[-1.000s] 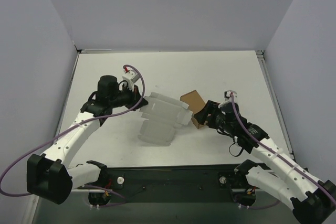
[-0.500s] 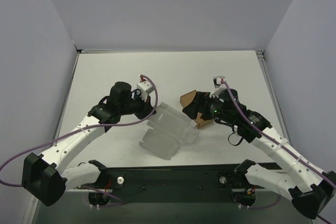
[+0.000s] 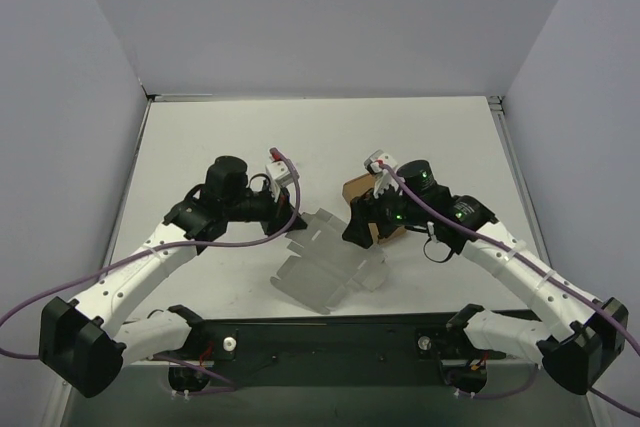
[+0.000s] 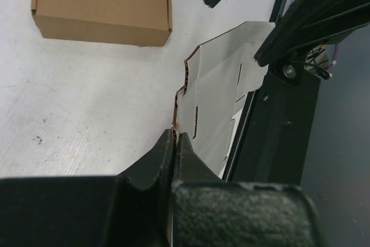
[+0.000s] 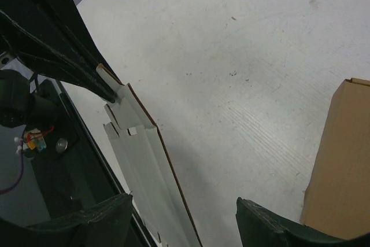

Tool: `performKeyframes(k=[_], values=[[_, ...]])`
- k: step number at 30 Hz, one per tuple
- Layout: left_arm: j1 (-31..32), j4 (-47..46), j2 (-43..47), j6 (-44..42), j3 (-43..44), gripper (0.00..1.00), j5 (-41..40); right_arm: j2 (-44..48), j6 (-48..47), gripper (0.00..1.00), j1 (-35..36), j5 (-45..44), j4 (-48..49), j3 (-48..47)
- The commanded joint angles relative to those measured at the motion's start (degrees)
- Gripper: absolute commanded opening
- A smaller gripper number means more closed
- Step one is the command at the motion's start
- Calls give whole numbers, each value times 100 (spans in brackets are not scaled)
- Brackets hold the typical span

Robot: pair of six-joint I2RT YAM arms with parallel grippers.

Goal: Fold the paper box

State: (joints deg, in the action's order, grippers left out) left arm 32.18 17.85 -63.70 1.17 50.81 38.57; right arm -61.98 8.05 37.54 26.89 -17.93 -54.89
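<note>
The paper box [image 3: 325, 262] is a flat white-grey card blank with tabs, lifted at a tilt near the table's front edge. My left gripper [image 3: 292, 219] is shut on its upper left tab, and the left wrist view shows the closed tips [image 4: 175, 137] pinching the blank's [image 4: 222, 79] brown-edged corner. My right gripper [image 3: 358, 227] hovers at the blank's right side, open wide. In the right wrist view the blank [image 5: 141, 160] runs down between the spread fingers [image 5: 182, 212] without touching them.
A small closed brown cardboard box [image 3: 360, 190] lies just behind the right gripper, partly hidden by it, and shows in the wrist views [image 4: 101, 10] [image 5: 341, 166]. The black front rail [image 3: 330, 332] lies just below the blank. Grey walls enclose the white table [image 3: 200, 147].
The left gripper carried the blank a little right and toward the front. The right arm swung left past the brown box to the blank's right edge, its jaws spreading wider.
</note>
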Motion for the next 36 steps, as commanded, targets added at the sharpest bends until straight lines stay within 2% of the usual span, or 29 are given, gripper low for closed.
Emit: performKeyframes(k=[1,4,7,10,12,13,15,18,19,20,21,22,23,26,28,29,30,31,32,33,34,36], values=[[-10,-334,95,-82,96,0,757,-95,-541,72,-62,597,0,-83],[-10,-361,121,-82,87,0,968,-165,-542,67,-124,1148,62,-74],[-10,-378,156,-82,87,0,1082,-253,-515,57,-150,1694,88,-100],[-10,-396,139,-73,78,0,1206,-324,-463,35,-194,1985,88,-127],[-19,-405,139,-47,87,0,1328,-359,-463,25,-221,2249,80,-136],[-19,-431,147,-47,87,0,1398,-350,-463,12,-229,2337,97,-127],[-80,-545,156,93,61,0,1653,-350,-489,3,-273,2592,115,-92],[-116,-1290,121,698,-97,0,2680,-394,-603,0,-352,2908,124,-48],[-116,-1997,69,944,-167,0,3274,-403,-603,0,-387,2961,115,-48],[-116,-2439,34,1617,-333,0,3498,-438,-603,0,-414,3014,123,-56],[-116,-3444,7,2015,-456,0,3700,-456,-603,0,-466,3171,123,-65],[-116,-3916,-10,2741,-649,0,3876,-464,-603,0,-484,3225,115,-74],[-116,-4251,-11,2948,-712,0,3913,-465,-595,0,-493,3260,123,-83],[-230,-3835,-19,2601,-573,0,3782,-447,-560,0,-528,3305,123,-109],[-405,-3001,-2,1988,-432,0,3571,-395,-524,0,-528,3296,115,-127],[-502,-2667,16,1757,-275,0,3196,-377,-498,0,-537,3252,115,-136],[-598,-1959,16,1512,-169,6,2844,-351,-420,0,-537,3174,115,-136],[-782,-1569,33,1100,-81,35,2484,-263,-367,0,-563,3016,106,-136],[-862,-1295,33,948,-10,50,1558,-219,-314,0,-590,2832,106,-136],[-941,-910,59,851,104,67,1105,-175,-191,0,-625,2708,106,-118],[-1099,-801,60,798,140,80,761,-88,-147,0,-695,2489,106,-109],[-1205,-765,95,788,140,84,346,1,-24,0,-783,2330,114,-100]])
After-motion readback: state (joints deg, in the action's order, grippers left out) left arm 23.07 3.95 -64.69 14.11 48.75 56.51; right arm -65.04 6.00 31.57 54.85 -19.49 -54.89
